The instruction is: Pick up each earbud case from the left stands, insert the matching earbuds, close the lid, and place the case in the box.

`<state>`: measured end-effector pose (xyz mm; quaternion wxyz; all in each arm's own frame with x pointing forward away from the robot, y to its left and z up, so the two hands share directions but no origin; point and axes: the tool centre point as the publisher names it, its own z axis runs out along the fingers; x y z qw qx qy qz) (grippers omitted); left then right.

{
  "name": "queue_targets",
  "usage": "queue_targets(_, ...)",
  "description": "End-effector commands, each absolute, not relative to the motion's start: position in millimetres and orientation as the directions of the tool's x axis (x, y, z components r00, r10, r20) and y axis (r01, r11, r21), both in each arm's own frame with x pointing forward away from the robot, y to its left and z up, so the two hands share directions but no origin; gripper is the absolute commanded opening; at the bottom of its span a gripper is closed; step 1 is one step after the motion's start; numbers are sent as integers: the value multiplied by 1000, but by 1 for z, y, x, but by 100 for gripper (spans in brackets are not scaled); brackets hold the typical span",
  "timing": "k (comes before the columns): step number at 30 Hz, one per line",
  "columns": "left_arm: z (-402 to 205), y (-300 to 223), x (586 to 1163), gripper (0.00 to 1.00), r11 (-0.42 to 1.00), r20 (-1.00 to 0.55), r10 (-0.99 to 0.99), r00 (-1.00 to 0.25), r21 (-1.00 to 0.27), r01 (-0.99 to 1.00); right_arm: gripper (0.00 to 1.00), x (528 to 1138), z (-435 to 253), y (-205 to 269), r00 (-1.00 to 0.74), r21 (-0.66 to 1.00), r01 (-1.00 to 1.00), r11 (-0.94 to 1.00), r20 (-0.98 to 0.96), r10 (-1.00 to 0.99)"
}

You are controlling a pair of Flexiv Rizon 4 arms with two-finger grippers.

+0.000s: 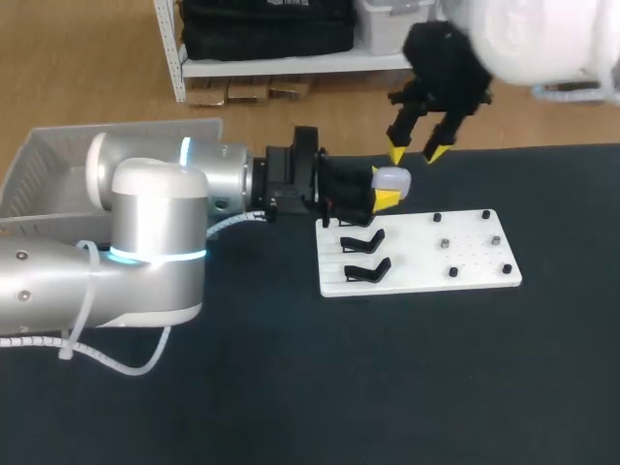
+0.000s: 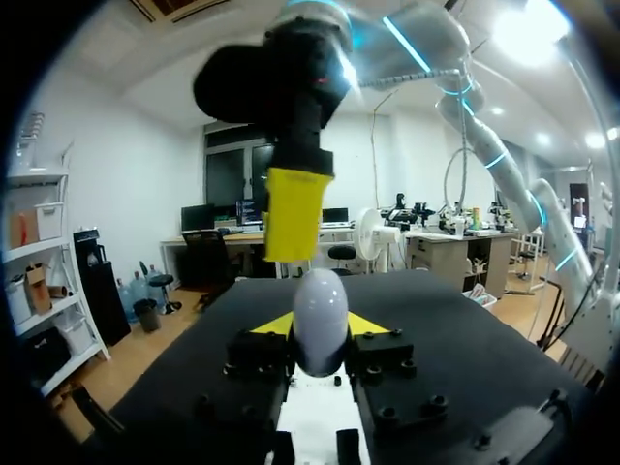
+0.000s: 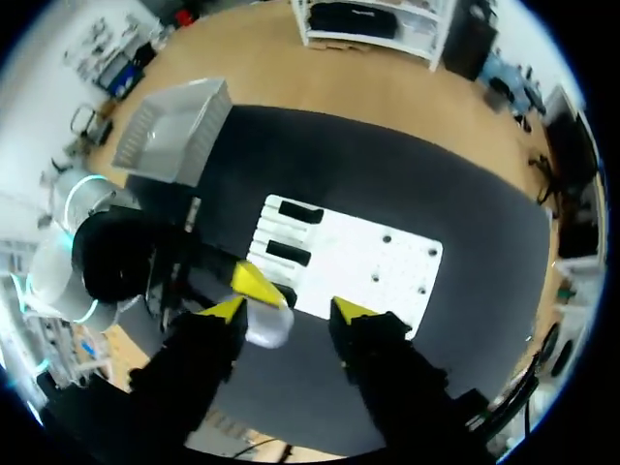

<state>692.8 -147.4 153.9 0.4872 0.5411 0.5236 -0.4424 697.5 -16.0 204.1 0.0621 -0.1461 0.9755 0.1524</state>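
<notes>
Earbud case clamped by left end effector; right end effector spread.

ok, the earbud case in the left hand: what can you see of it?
The earbud case is a smooth, pale grey-white egg shape, plastic-looking, lid apparently shut. The left hand clamps it between its fingers, raised near the far edge of the white stand plate. The right hand hangs open just above, seemingly not touching it.
</notes>
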Motion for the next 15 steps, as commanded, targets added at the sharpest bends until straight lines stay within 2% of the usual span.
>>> queue_targets(1,172,-109,685,0,44,-984,153,89,97,994,100,673,207,-39,-943,343,-274,899,-280,-181)
queue_targets(8,189,-26,697,0,88,-973,188,132,151,985,100,651,195,-50,-970,437,-157,886,-235,-56)
queue_targets(15,179,78,725,0,167,-974,188,123,155,974,100,632,179,-57,-983,446,-69,892,-185,16)
